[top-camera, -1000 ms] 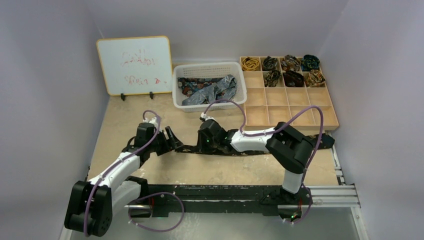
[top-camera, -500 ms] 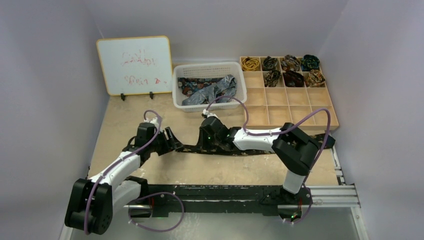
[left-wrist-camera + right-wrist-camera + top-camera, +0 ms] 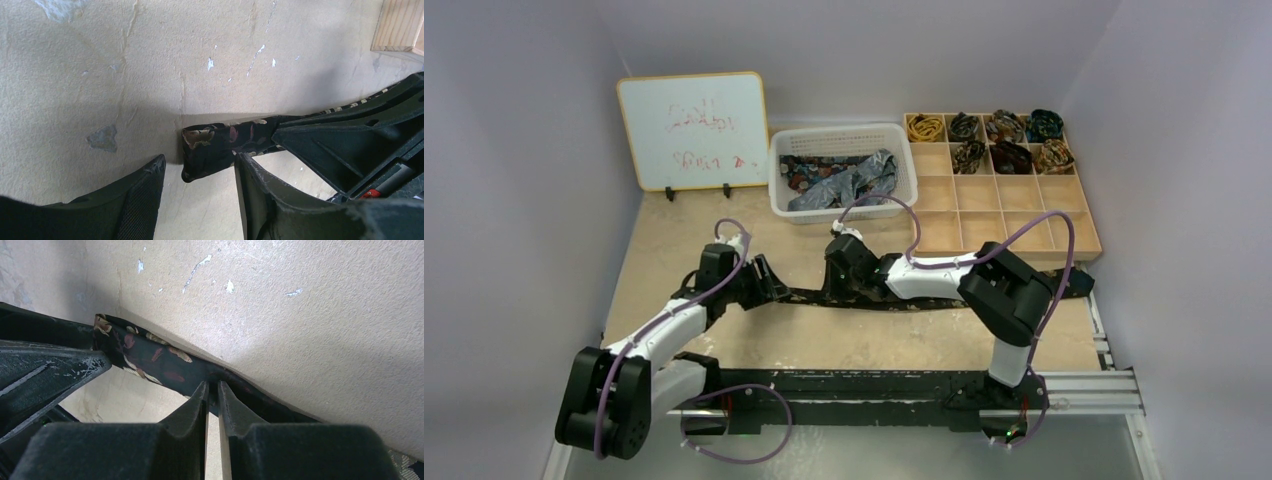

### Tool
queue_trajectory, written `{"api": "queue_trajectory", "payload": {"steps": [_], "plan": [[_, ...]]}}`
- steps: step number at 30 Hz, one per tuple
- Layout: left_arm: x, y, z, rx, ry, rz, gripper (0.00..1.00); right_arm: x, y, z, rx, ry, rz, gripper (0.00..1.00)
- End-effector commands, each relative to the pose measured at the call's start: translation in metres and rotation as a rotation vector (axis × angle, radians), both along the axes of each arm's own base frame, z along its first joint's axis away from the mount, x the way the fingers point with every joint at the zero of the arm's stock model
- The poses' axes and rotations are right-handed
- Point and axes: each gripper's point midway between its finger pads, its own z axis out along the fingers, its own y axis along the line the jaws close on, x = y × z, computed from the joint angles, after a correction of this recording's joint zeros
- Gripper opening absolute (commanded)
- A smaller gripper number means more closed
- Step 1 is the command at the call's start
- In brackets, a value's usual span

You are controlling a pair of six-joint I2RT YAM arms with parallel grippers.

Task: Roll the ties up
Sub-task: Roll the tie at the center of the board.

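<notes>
A: Where did the dark tie [image 3: 939,303] lie?
B: Stretched left to right across the table [image 3: 874,340], in front of the white basket [image 3: 842,130] and the wooden tray [image 3: 1014,232]. Gold-brown and reddish motifs on it. The far right end ran behind the right arm.

A: Right gripper [image 3: 212,387]?
B: Fingers nearly together, pinching the tie a short way in from its left end. The fabric sat between the tips in the wrist view.

A: Left gripper [image 3: 199,167]?
B: Jaws apart, straddling the tie's left end. One finger was just beside the fabric and the other stood clear of it. No grip made.

A: Elsewhere?
B: Loose ties [image 3: 839,180] were heaped in the basket. Rolled ties [image 3: 1009,155] filled seven far compartments of the tray, four in the back row and three in the next. A whiteboard [image 3: 692,130] stood left of the basket, its red scrawl unreadable.
</notes>
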Motion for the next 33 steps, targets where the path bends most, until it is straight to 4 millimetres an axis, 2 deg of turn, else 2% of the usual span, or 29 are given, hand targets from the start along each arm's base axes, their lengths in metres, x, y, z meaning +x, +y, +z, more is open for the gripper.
{"api": "queue_trajectory", "payload": {"steps": [1,6,10,13,18,21,22,23,25,26,28,33], "plan": [[0.009,0.004,0.003,0.026,-0.016,0.013,0.52,-0.004,-0.019,-0.020,-0.081,0.025,-0.027,0.15],[0.010,0.004,0.004,0.028,-0.021,0.006,0.45,-0.002,-0.021,-0.018,-0.092,0.014,-0.028,0.16],[0.009,-0.001,0.004,0.012,-0.025,-0.033,0.40,-0.003,-0.012,-0.017,-0.064,0.029,-0.017,0.16],[0.009,-0.003,0.005,0.004,-0.035,-0.049,0.34,-0.001,-0.014,-0.018,-0.075,0.025,-0.021,0.16],[0.011,-0.003,0.005,0.007,-0.034,-0.049,0.17,-0.001,-0.014,-0.015,-0.074,0.014,-0.007,0.17],[0.015,-0.001,0.009,0.015,-0.063,-0.030,0.02,-0.002,-0.007,-0.010,-0.056,0.007,0.035,0.15],[0.015,-0.001,0.010,0.011,-0.069,-0.031,0.00,-0.004,-0.005,-0.007,-0.036,0.010,0.046,0.18],[0.015,-0.001,0.011,0.010,-0.075,-0.032,0.00,-0.003,-0.003,-0.002,-0.023,0.005,0.046,0.27],[0.015,0.000,0.012,0.012,-0.079,-0.025,0.00,0.002,-0.002,0.009,-0.016,-0.024,0.043,0.28],[0.014,0.000,0.015,0.010,-0.083,-0.019,0.00,0.003,-0.001,0.016,-0.005,-0.038,0.046,0.27],[0.013,0.003,0.019,0.015,-0.089,0.002,0.00,0.003,0.003,0.028,0.023,-0.051,0.064,0.17],[0.006,0.008,0.024,0.020,-0.077,0.035,0.00,0.005,0.014,0.042,0.076,-0.065,0.080,0.09]]}}
